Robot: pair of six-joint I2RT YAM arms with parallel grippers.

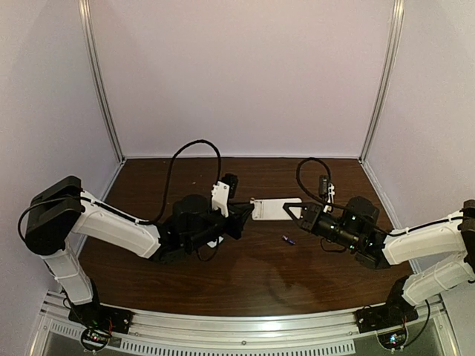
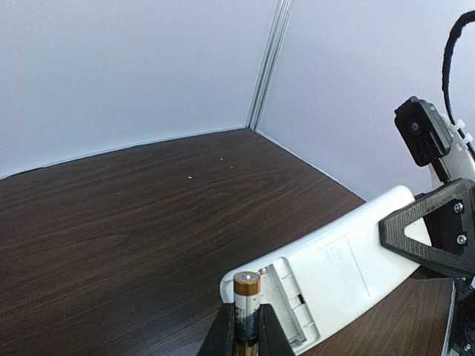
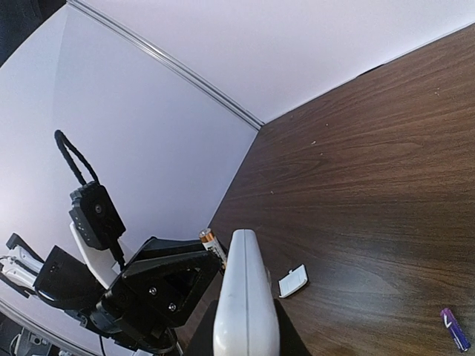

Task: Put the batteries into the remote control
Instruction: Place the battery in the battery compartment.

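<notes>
My right gripper (image 1: 295, 211) (image 3: 245, 335) is shut on the white remote control (image 1: 272, 209) (image 3: 244, 293) and holds it above the table, edge-on in the right wrist view. In the left wrist view the remote control (image 2: 356, 259) shows its plain back, with the open battery compartment (image 2: 293, 300) uncovered. My left gripper (image 1: 242, 216) (image 2: 247, 320) is shut on the gold-brown battery (image 2: 247, 295) (image 3: 211, 244), which stands upright right at the compartment's end. The dark blue-purple battery (image 1: 287, 239) (image 3: 454, 328) lies on the table below the remote.
A small white battery cover (image 3: 292, 281) lies on the dark wooden table (image 1: 245, 274) left of the remote. Pale walls with metal corner posts (image 1: 104, 96) enclose the table on three sides. Black cables (image 1: 194, 152) loop above both wrists.
</notes>
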